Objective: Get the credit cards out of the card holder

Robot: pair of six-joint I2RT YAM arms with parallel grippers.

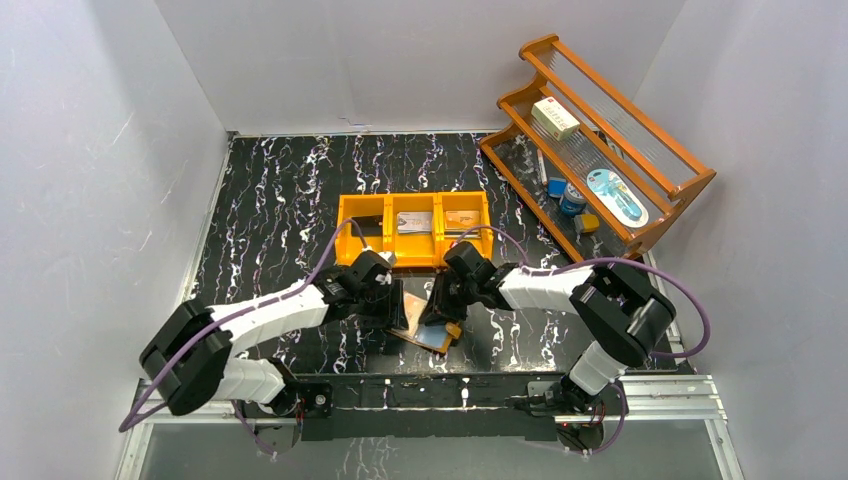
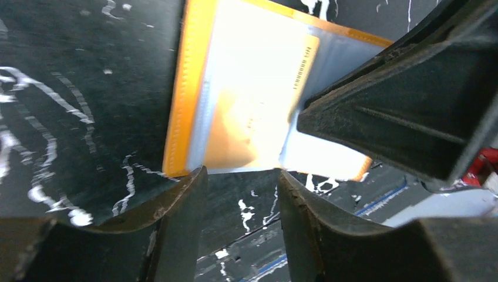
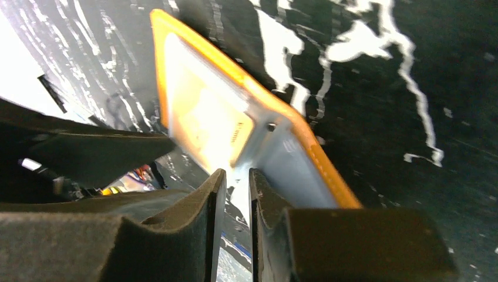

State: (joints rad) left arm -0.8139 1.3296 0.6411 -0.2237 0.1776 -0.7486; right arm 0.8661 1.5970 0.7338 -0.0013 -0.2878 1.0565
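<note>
The card holder (image 1: pixel 428 330) lies open on the black marbled table between my two grippers, orange rim (image 2: pixel 187 88) up and clear sleeves showing. A credit card (image 2: pixel 252 111) sits in one sleeve, washed out by glare, and it also shows in the right wrist view as an orange-lit credit card (image 3: pixel 205 117) inside the card holder (image 3: pixel 235 70). My left gripper (image 1: pixel 392 312) (image 2: pixel 241 173) stands open at the holder's near edge, with only table between its fingers. My right gripper (image 1: pixel 437 305) (image 3: pixel 236 173) has its jaws a narrow slit apart, tips against the pale sleeve's edge.
An orange three-compartment bin (image 1: pixel 413 228) stands just behind the grippers, with flat items in its middle and right compartments. At the back right a wooden rack (image 1: pixel 610 160) holds a white box (image 1: pixel 555 117) and small items. White walls close in the table.
</note>
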